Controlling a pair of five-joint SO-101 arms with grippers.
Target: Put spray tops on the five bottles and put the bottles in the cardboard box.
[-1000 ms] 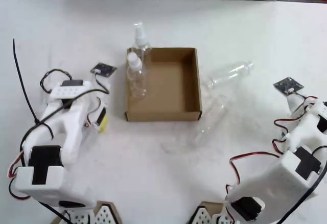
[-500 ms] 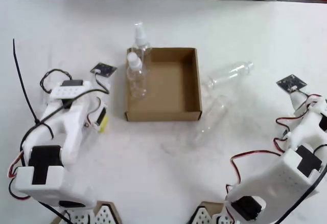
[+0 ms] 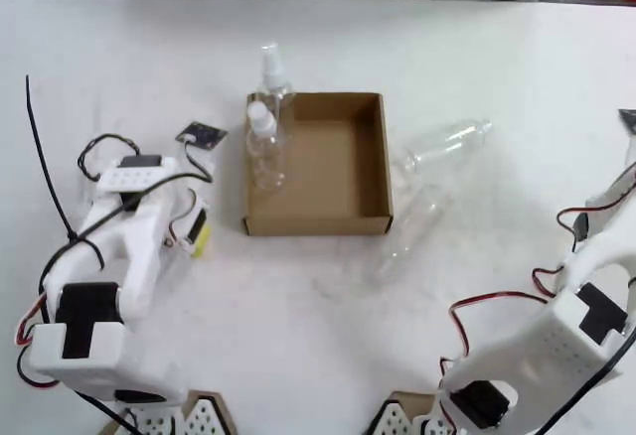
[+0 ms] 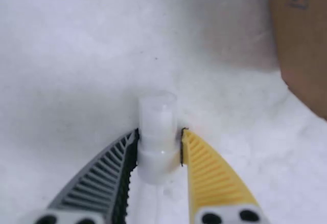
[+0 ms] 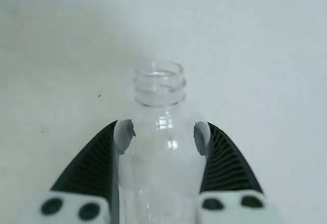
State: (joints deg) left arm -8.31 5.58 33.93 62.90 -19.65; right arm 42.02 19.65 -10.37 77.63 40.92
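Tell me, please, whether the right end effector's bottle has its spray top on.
Off: the bottle shows a bare, open threaded neck.

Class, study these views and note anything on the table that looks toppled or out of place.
Two clear bottles lie on their sides right of the cardboard box: the far bottle and the near bottle. Nothing looks spilled or broken.

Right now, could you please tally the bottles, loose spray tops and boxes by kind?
Bottles with spray tops: 2
Open bottles: 3
Loose spray top: 1
Cardboard box: 1
Total: 7
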